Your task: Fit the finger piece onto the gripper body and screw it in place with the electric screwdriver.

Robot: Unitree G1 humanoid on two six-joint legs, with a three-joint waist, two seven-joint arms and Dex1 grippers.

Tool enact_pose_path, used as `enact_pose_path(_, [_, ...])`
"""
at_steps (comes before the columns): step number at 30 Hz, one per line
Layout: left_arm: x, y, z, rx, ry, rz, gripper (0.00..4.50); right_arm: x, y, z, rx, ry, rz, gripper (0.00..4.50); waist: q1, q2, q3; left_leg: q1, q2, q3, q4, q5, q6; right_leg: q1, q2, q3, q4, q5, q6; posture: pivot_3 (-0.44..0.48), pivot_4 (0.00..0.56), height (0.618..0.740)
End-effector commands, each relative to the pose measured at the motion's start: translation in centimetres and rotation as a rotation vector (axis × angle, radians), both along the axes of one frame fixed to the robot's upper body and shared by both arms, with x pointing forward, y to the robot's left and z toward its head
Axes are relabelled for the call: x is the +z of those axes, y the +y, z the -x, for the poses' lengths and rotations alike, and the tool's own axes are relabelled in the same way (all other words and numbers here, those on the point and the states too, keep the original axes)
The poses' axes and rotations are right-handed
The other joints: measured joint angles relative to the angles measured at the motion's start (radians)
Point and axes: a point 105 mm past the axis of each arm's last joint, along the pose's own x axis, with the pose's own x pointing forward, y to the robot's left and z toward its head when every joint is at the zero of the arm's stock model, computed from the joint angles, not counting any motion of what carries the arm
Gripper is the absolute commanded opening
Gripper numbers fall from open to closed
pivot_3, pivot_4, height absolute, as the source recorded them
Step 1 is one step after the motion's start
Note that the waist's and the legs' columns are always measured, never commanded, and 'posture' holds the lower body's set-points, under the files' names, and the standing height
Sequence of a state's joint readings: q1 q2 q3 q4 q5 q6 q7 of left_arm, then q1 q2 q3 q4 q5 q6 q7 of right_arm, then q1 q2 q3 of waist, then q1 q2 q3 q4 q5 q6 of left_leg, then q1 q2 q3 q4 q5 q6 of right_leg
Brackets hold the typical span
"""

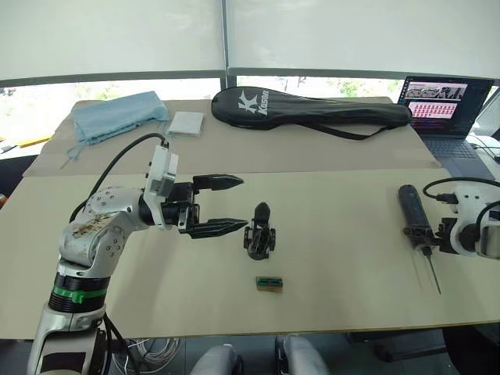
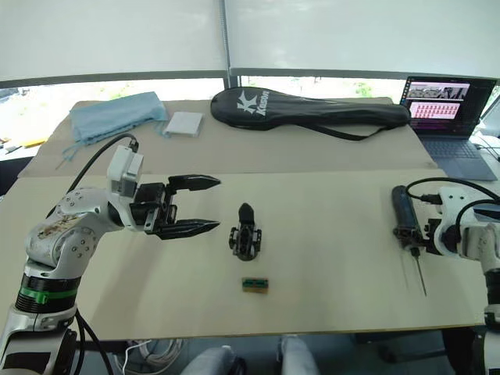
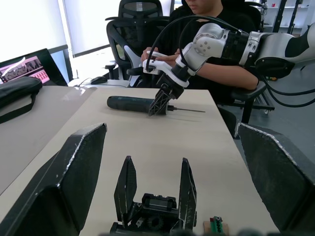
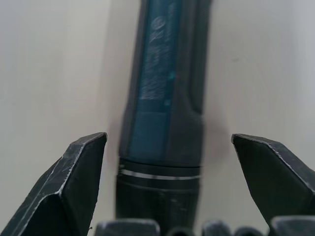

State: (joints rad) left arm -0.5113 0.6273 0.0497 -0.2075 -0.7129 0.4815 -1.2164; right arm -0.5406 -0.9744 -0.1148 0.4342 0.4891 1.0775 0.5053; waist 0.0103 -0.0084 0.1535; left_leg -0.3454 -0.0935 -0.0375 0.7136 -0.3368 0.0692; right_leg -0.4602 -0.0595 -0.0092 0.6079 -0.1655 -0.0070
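Behind your beige surface (image 1: 328, 234) sits a window with drawn blinds. Mid-surface lies the body (image 1: 259, 232), not yet gripped or screwed; whether the finger piece is on it, you cannot tell. Your left gripper (image 1: 226, 205) hovers just beside it, jaws wide. Your right gripper (image 3: 160, 104) straddles the screwdriver (image 1: 414, 212) near the right edge, jaws wide on either side, not closed. So nearly everything remains. A small green box (image 1: 269, 284) lies near the body; racket bag (image 1: 308, 108), laptop (image 1: 444, 105) and blue cloth (image 1: 117, 115) sit well back, out of your way.
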Motion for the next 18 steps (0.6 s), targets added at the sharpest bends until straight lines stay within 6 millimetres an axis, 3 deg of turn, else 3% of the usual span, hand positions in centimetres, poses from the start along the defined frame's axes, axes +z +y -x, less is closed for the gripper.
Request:
enact_pose_path(1, [1.1,0.2,0.7,-0.009,-0.068,0.005,4.50,0.9,0.0,-0.6,0.019,-0.032,0.014,3.34,0.000,0.000,0.000,0.000,0.000,0.000,0.000,0.000,0.000,0.000,0.000,0.000,0.000,0.000,0.000,0.000,0.150,0.740])
enact_pose_path(5, [0.9,0.5,0.7,0.007,-0.061,-0.005,4.50,1.4,0.1,-0.7,0.056,-0.062,0.026,1.98,0.000,0.000,0.000,0.000,0.000,0.000,0.000,0.000,0.000,0.000,0.000,0.000,0.000,0.000,0.000,0.000,0.150,0.740])
enact_pose_path(10, [0.2,1.5,0.9,0.020,-0.016,-0.033,4.50,4.4,1.4,-0.1,0.188,-0.198,0.021,1.95,0.001,0.002,0.000,0.000,0.000,0.000,0.000,0.000,0.000,-0.001,0.000,0.000,0.000,0.000,0.000,0.000,0.150,0.740])
enact_pose_path(14, [-0.3,2.4,1.8,-0.001,0.003,-0.064,4.50,6.8,5.4,1.8,0.410,-0.229,0.061,1.95,0.000,0.009,0.000,-0.003,0.000,0.000,0.000,0.000,0.000,-0.005,0.000,0.001,0.002,0.000,0.000,0.000,0.150,0.740])
enact_pose_path(18, [-0.8,3.8,1.8,0.024,-0.023,-0.087,4.50,6.4,10.0,4.6,0.648,-0.193,0.151,1.95,0.002,0.010,0.000,-0.005,0.000,-0.001,0.000,0.001,-0.001,-0.006,0.000,-0.001,0.002,0.000,0.000,0.000,0.150,0.740])
